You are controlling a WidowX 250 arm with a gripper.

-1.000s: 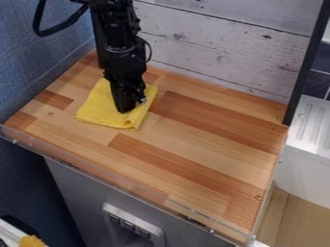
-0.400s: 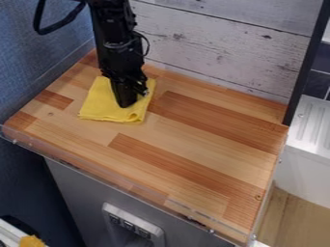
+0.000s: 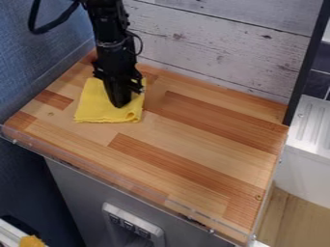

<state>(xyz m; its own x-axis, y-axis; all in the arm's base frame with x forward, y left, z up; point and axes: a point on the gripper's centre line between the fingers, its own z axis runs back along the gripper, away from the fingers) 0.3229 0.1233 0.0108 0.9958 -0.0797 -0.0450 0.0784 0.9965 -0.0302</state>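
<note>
Seeing black gripper angled down, tip on folded yellow cloth. Can't tell opening, or any actual grip on cloth. Lying at upper left of butcher-block countertop, near blue wall, well apart from right edge. Also seeing whitewashed plank wall behind, black post at back right corner, white ribbed surface beyond.

The place looks like a kitchen corner, perhaps a mock-up. A wood-block worktop lies at the centre, below a whitewashed plank wall at twelve o'clock. Toward three o'clock are dark tiles and a ribbed white surface, probably a sink's drainboard, though the view cuts it off.
</note>
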